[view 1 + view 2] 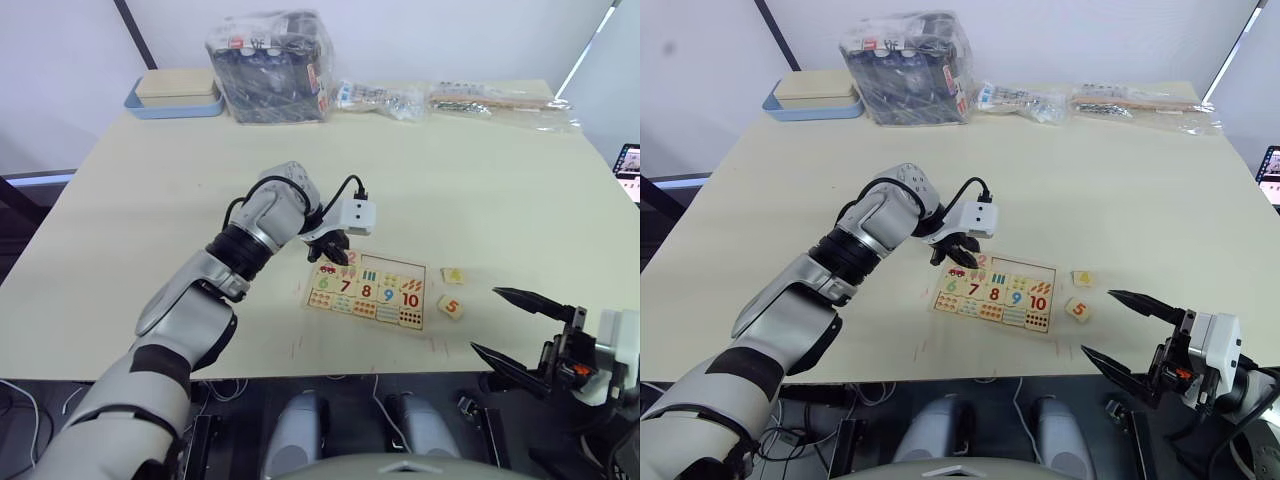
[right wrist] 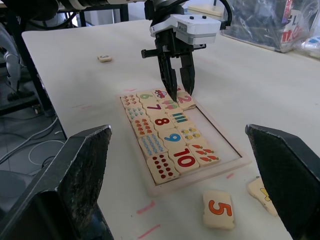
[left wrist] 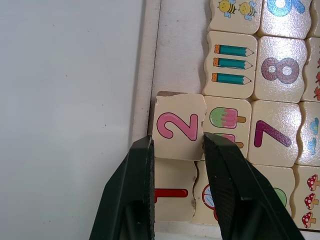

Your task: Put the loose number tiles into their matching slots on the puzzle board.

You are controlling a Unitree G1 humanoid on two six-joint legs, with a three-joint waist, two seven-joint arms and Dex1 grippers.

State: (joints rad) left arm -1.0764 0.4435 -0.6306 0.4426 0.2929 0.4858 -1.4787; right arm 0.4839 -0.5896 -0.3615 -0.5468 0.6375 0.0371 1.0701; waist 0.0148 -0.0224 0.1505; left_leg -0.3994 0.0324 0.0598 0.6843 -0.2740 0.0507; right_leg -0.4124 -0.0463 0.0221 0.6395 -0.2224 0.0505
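Right gripper point(image 1: 518, 325) sits at the near table edge, right side, fingers spread wide, holding nothing, well apart from the board. Tile 5 point(image 1: 450, 307) lies loose on the table point(image 1: 150, 200) just beside the board's right edge, face up. Another loose tile point(image 1: 453, 275) is just beyond it; its digit is too small to read.

Board point(image 1: 368, 291) lies flat near the front edge, centre-right. Its lower rows are filled: 6, 7, 8, 9, 10 plus picture squares. Most of the top-row slots point(image 1: 395, 269) are bare pale wood.

Left gripper point(image 3: 177, 165) is down over the board's far-left corner, fingers slightly apart, straddling tile 2 point(image 3: 178, 126). Tile 2 sits in the top row at the left end, slightly skewed; I can't tell whether the pads actually touch it. Tile 1 point(image 3: 172, 192) lies next to it in the corner, partly hidden by the fingers.

A small tile point(image 2: 104, 58) lies well off to the left on the table, unreadable.

Far edge: blue tray point(image 1: 176, 95) with wooden lid, a plastic-wrapped box point(image 1: 270, 65), clear bags point(image 1: 460, 100).
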